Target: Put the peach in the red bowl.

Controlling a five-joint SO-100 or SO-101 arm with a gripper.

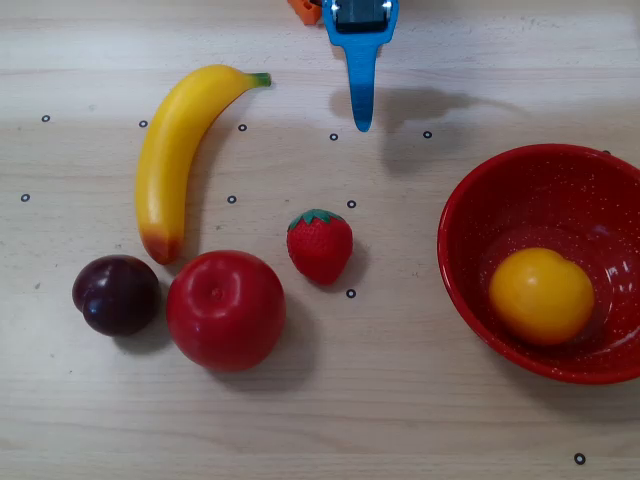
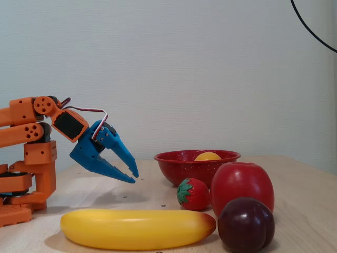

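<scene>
peach: yellow-orange, inside bowl | red bowl: upright, speckled

pale wood table against a plain white wall, evenly lit.

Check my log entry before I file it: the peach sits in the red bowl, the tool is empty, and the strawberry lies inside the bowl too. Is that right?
Not quite. The strawberry lies on the table, left of the red bowl, as the overhead view shows. The rest holds: the peach sits in the bowl and the tool holds nothing.
</scene>
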